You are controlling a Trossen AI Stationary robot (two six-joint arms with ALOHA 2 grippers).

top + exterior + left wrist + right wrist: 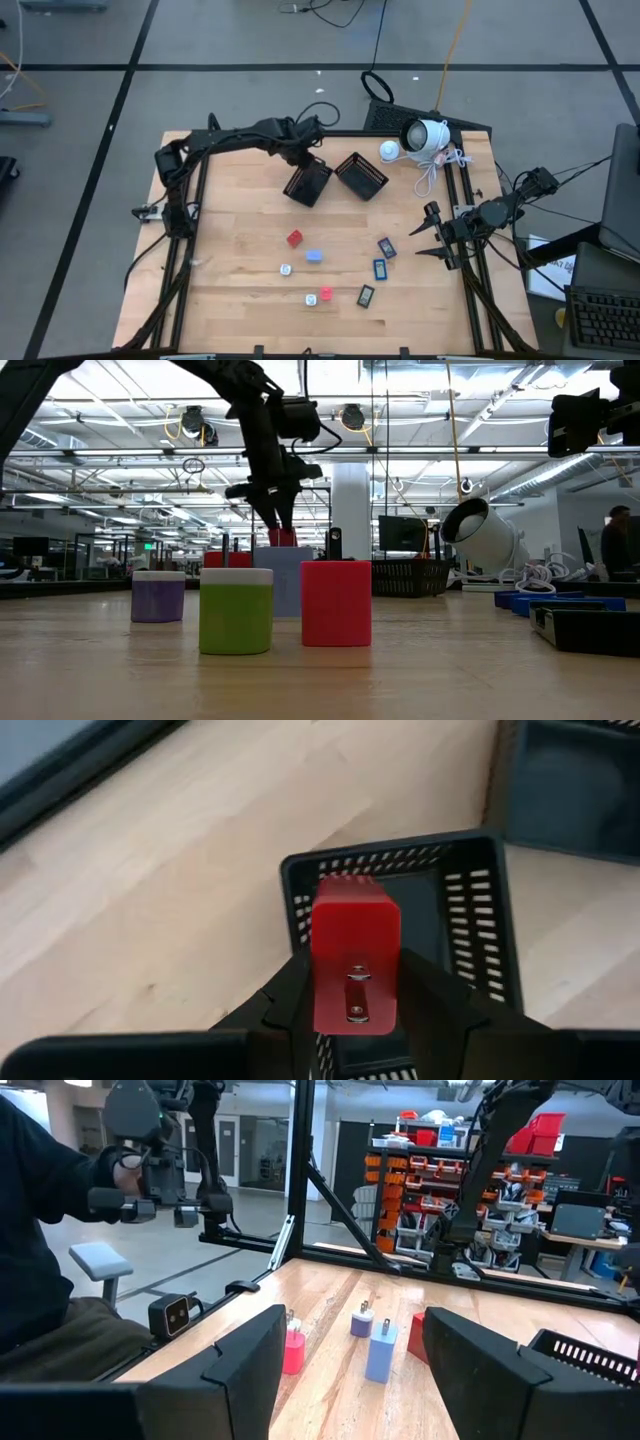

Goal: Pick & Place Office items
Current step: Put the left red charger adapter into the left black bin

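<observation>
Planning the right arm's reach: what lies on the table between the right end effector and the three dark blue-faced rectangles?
In the high view, only bare wood separates the right end effector from the nearest dark rectangle.

Left gripper [303,160] over left mesh basket [307,183], twin basket [361,176] at its 3 o'clock. Right gripper [430,235] open, table's 3 o'clock edge. Red block [294,238], pale blue block [314,256] mid-table.

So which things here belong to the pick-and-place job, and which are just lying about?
Job:
- red block held by left gripper over left mesh basket
- second mesh basket
- red block, pale blue block, three dark rectangles on table

Lying about:
- white camera
- white cable
</observation>
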